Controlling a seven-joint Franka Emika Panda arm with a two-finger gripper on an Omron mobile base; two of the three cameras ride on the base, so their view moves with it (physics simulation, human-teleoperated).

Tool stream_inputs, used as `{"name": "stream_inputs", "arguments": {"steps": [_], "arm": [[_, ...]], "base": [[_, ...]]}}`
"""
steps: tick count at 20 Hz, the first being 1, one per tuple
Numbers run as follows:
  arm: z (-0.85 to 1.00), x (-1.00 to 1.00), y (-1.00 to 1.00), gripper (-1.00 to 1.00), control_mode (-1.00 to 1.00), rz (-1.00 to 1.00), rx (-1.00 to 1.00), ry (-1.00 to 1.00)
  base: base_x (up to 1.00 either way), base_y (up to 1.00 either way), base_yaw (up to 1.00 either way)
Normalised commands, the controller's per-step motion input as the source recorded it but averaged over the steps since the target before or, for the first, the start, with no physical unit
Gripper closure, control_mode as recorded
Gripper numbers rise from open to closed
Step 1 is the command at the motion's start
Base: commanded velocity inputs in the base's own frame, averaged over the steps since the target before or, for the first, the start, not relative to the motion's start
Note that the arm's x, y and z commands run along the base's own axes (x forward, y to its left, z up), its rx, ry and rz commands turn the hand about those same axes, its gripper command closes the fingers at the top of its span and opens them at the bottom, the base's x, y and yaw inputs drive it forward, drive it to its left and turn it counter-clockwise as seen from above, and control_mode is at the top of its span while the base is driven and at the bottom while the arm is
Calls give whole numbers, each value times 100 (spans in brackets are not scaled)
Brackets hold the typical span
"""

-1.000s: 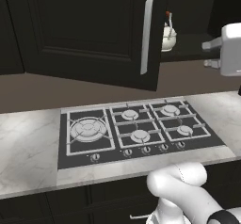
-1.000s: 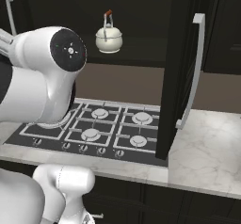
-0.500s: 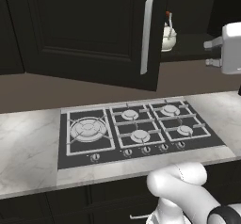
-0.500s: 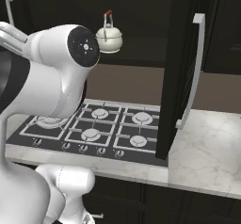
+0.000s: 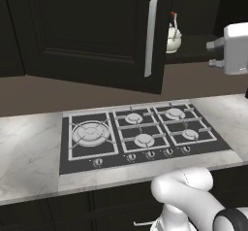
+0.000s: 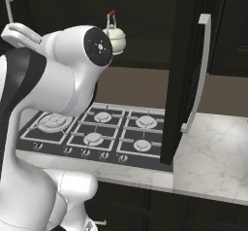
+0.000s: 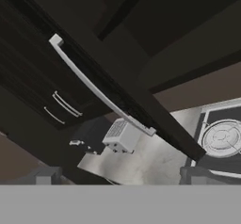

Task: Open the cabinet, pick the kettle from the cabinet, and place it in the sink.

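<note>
Cabinet door (image 5: pixel 97 31) stands swung open; arm has rotated clear; pincer (image 7: pixel 117 180) apart, empty; kettle (image 6: pixel 115 37) is now reachable.

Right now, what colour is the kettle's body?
Cream-white; the kettle shows best in the right base view.

The cabinet (image 6: pixel 186 70) is black-brown, with its door swung open; its long silver handle crosses just ahead of the open claw (image 7: pixel 117 176). Inside sits the small cream-white kettle (image 6: pixel 115 36), upright.
</note>
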Motion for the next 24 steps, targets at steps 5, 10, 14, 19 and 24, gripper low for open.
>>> {"name": "stream_inputs", "arguments": {"steps": [5,10,14,19,24], "arm": [[0,27,-7,-100,-100,0,0,4],[0,22,-6,-100,-100,0,0,5],[-5,18,0,-100,-100,-1,0,1],[-4,21,8,-100,-100,-1,0,0],[-4,24,14,-100,-100,0,0,0]], "base": [[0,0,0],[0,0,0],[0,0,0],[0,0,0],[0,0,0]]}}
